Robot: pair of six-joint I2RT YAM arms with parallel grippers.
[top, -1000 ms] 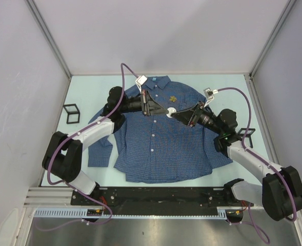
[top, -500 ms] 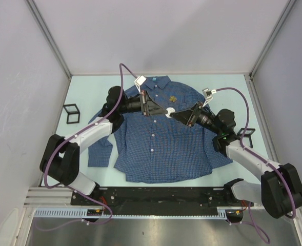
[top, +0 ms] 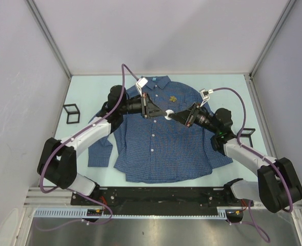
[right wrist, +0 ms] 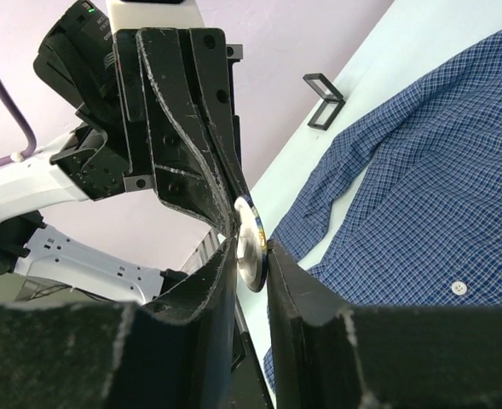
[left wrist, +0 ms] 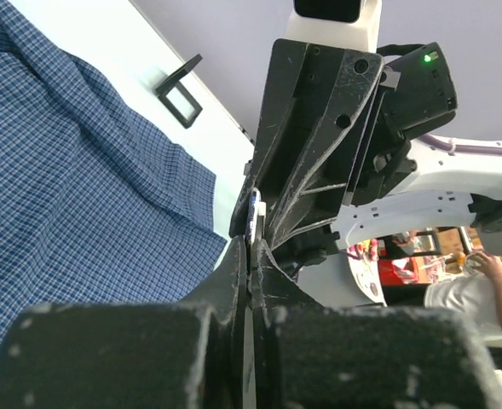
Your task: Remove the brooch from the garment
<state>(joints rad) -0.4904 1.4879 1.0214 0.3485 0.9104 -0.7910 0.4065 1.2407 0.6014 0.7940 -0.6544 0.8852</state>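
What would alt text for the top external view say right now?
Both arms reach in over a blue checked shirt lying flat, the left pincer and right pincer meeting tip to tip at a small white disc. The gold brooch sits on the shirt just beyond them.

1. Tiny yellow-gold, flower-like brooch [top: 173, 98], sitting flat on the upper chest cloth, just below the collar and off to one side of the button line.
2. Blue fine-checked long-sleeved garment [top: 161, 143], spread front-up on the desk [top: 84, 87], buttoned, collar at the far end, sleeves alongside the body.
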